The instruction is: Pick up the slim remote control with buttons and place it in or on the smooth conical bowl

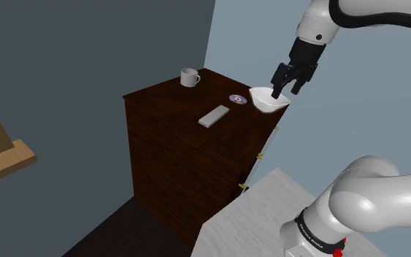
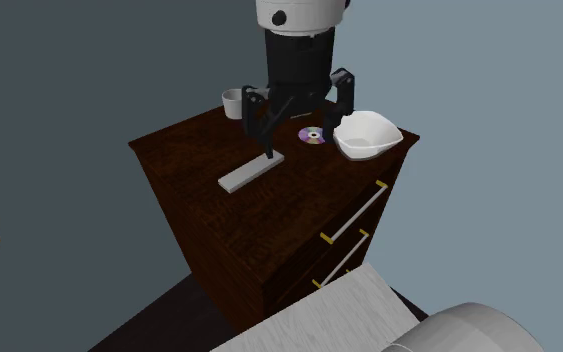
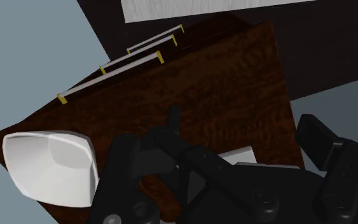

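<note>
1. We see a dark reddish-brown wooden dresser (image 1: 174,146) with mottled grain.
2. We see a plain white conical bowl (image 1: 268,102) and a white mug (image 1: 189,77).
3. We see a pale grey slim remote (image 1: 214,115).
4. We see a rainbow-sheened silver disc (image 1: 236,98).

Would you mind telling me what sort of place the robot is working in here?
Probably a room in a home: a dark wooden dresser with handled drawers stands by blue-grey walls, with a mug, a disc and a remote on top.

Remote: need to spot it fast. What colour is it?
The remote is plain grey, clearest in the second exterior view.
</note>
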You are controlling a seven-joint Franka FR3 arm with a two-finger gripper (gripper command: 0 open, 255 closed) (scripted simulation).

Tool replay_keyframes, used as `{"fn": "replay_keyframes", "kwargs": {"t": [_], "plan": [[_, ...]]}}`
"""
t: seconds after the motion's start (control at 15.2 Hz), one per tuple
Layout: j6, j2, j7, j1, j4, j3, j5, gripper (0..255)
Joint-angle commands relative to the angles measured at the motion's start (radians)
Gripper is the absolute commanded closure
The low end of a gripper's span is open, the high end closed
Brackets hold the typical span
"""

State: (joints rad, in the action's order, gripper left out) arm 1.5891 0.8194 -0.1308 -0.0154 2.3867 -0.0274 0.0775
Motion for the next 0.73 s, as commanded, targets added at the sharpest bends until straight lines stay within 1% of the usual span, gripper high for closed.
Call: {"fn": "replay_keyframes", "kwargs": {"t": [0.0,0.33,0.66], "plan": [[0.0,0.0,0.0,0.0,0.0,0.0,0.0,0],[0.151,-0.154,-0.178,-0.036,0.006,0.053,-0.04,0],[0.289,-0.332,-0.349,-0.072,-0.028,0.096,-0.062,0]]}}
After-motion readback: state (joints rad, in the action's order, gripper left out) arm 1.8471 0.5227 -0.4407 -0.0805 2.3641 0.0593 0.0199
